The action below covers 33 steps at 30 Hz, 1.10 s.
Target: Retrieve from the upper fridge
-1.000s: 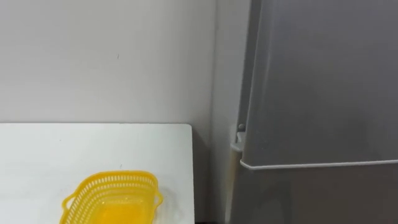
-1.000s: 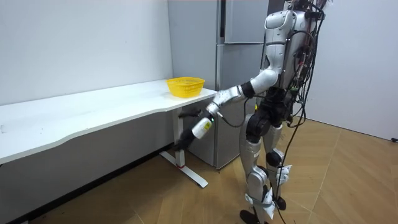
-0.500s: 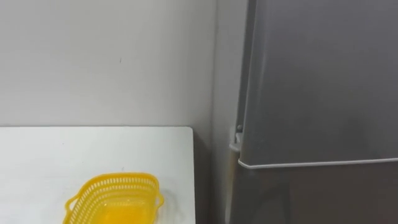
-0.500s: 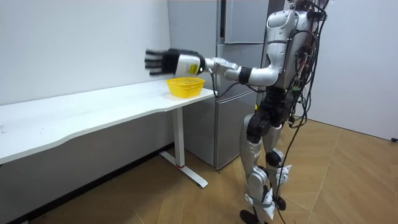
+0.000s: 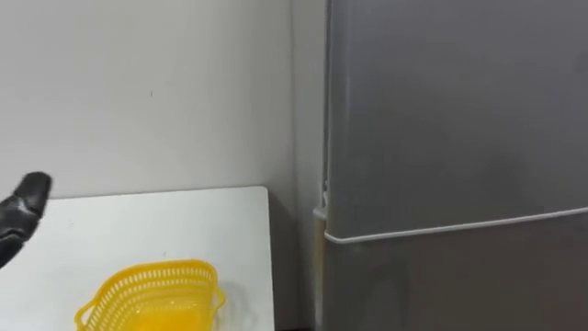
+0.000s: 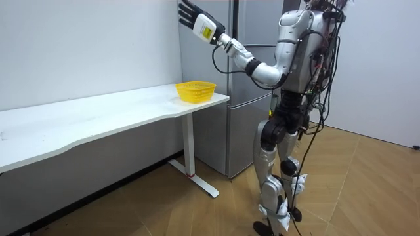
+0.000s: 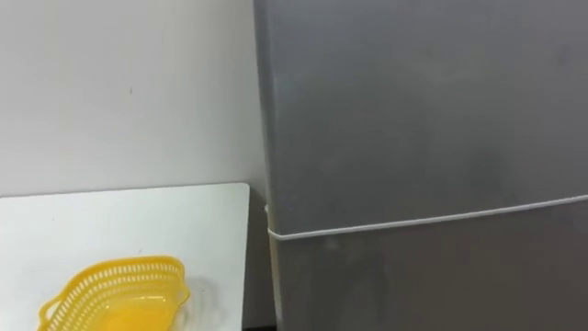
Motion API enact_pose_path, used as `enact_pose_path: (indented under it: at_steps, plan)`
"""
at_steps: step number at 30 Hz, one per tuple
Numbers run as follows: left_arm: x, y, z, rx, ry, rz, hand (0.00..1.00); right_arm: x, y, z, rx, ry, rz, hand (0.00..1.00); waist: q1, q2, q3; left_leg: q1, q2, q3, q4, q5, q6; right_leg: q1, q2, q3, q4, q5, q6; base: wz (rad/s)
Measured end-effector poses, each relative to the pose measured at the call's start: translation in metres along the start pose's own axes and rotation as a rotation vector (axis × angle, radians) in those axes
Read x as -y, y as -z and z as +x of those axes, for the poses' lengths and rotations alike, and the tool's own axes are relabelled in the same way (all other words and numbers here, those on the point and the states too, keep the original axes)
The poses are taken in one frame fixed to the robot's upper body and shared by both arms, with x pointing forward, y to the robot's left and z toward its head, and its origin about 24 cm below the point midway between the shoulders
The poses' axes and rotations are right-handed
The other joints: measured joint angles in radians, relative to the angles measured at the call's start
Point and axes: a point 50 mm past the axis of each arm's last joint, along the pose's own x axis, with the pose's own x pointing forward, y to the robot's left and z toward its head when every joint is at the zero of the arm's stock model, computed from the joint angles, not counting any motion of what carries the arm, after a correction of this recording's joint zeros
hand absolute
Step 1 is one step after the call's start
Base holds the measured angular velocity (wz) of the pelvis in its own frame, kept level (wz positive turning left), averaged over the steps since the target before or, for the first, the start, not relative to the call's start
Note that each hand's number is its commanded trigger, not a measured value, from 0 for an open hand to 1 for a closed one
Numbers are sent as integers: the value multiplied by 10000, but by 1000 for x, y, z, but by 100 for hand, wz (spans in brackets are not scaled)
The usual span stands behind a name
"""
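The grey fridge (image 5: 441,110) stands right in front of me with both doors shut; a pale seam (image 5: 459,225) divides the upper door from the lower one. My left hand (image 6: 193,14) is raised high to the left of the upper door, fingers straight and spread, holding nothing. Its dark fingertips (image 5: 23,207) show at the left edge of the left eye view. Nothing from inside the fridge can be seen.
A white table (image 5: 138,221) stands against the wall left of the fridge, with a narrow gap between them. A yellow mesh basket (image 5: 152,294) sits near the table's right end, looking empty. Wooden floor (image 6: 341,190) lies open behind me.
My left arm has swung up from low beside the table, past the basket, to head height by the fridge's upper door. The eye views have shifted slightly.
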Motion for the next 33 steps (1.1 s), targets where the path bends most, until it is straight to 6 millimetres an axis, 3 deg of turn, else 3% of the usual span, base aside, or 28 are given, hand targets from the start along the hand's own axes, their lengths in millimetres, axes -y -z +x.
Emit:
enact_pose_path:
  at_steps: [4,13,25,33]
  plan:
    - [24,7,1,-479,2055,-312,0,1,-6,1,109,-63,-2,0,-222,14,1,-129,-4,33,57,5,8,-151,-10,18,11,0,0,-1]
    - [55,16,-4,-1223,4519,-917,0,1,-9,3,-127,-147,11,0,-476,13,-11,-187,-6,94,88,7,6,-267,-6,145,36,0,0,-2]
    - [83,28,-22,-2400,7081,-1636,0,-1,-3,3,-824,-332,-798,0,-739,-28,3,-124,0,173,150,8,7,-263,-7,192,72,0,1,0]
    - [100,31,-29,-2718,8610,-1833,0,-5,-2,3,-1049,-573,-1520,0,-842,26,-31,-99,6,233,155,8,7,-241,0,267,65,0,0,-1]
